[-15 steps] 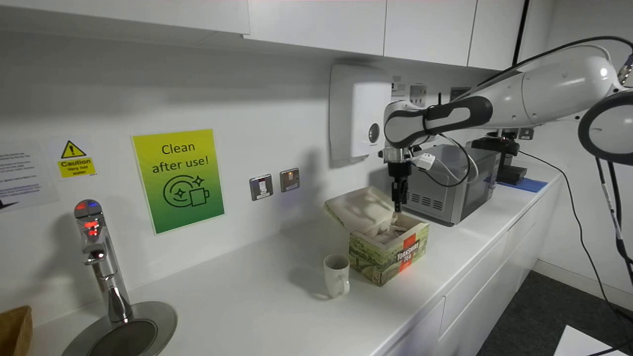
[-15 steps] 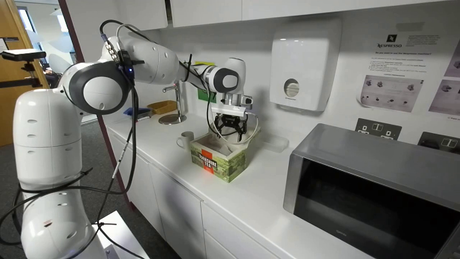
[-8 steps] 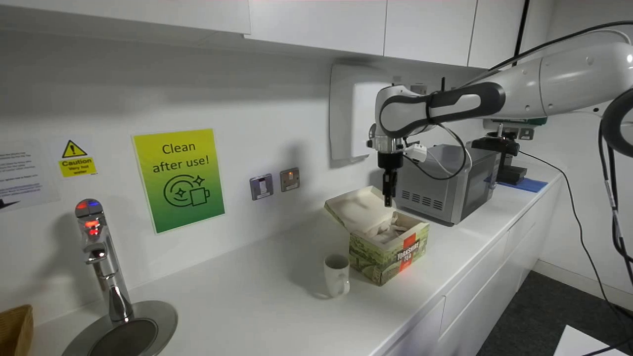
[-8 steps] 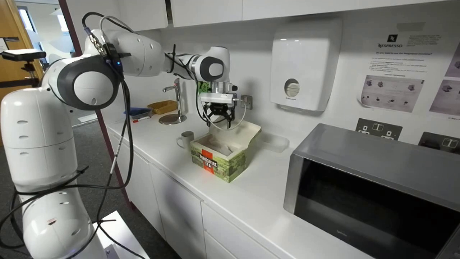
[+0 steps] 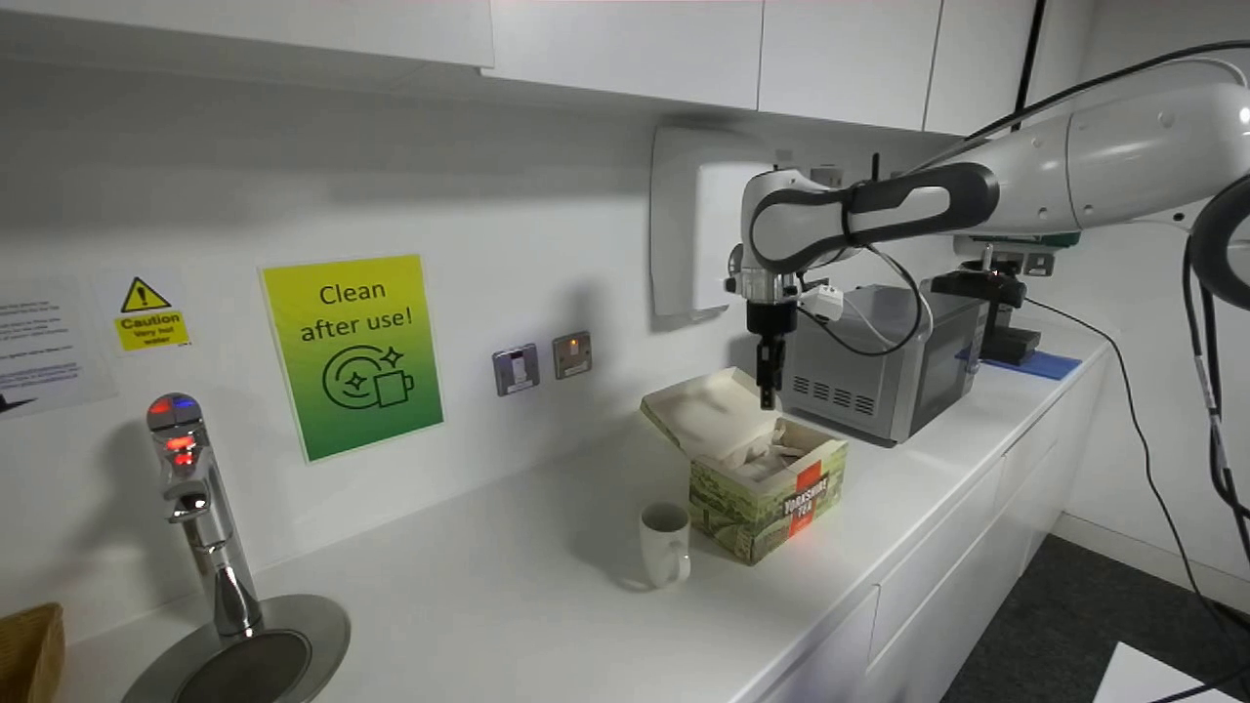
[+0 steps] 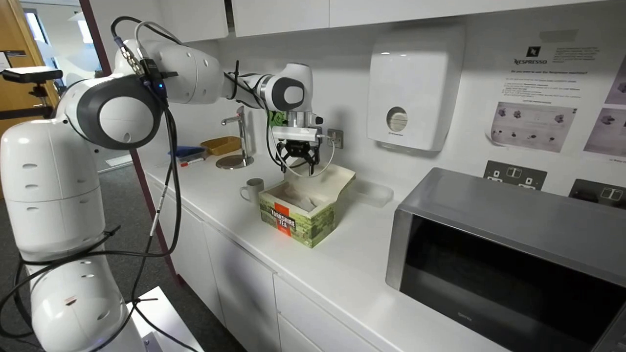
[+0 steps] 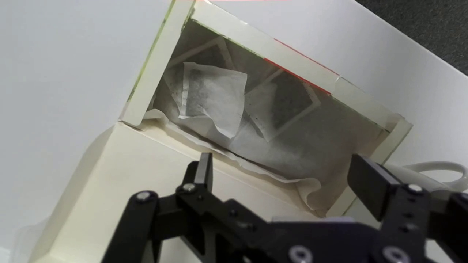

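Arm (image 5: 1025,176) outstretched, empty claw (image 7: 280,162) pointing down above the tea box (image 6: 303,227), 2 fingers (image 7: 204,171) spread wide.

Arm (image 6: 131,120) bent at elbow — fingers (image 7: 370,184) spread, pointing down.

The tea box (image 6: 286,220) reads "YORKSHIRE TEA", the green poster (image 5: 353,358) "Clean after use!", the yellow sticker (image 5: 151,330) "Caution Very hot water" under an exclamation-mark triangle (image 5: 145,295), and the wall notice (image 6: 538,98) "NESPRESSO"
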Robot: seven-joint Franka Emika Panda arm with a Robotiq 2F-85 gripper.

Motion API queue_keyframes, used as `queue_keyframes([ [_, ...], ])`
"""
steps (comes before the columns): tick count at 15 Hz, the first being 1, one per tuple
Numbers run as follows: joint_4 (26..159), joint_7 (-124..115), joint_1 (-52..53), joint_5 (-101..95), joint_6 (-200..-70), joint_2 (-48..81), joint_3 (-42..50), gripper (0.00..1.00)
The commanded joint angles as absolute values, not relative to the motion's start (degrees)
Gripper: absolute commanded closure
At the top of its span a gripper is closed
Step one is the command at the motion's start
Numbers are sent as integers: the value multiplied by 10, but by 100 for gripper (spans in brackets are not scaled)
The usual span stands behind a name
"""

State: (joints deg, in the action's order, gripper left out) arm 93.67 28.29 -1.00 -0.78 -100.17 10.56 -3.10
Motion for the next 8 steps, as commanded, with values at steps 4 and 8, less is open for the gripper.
queue_keyframes([
  [4, 936, 273, -7, -17, -1008, 109, -28, 0],
  [8, 929, 252, -8, -38, -1011, 130, -22, 0],
])
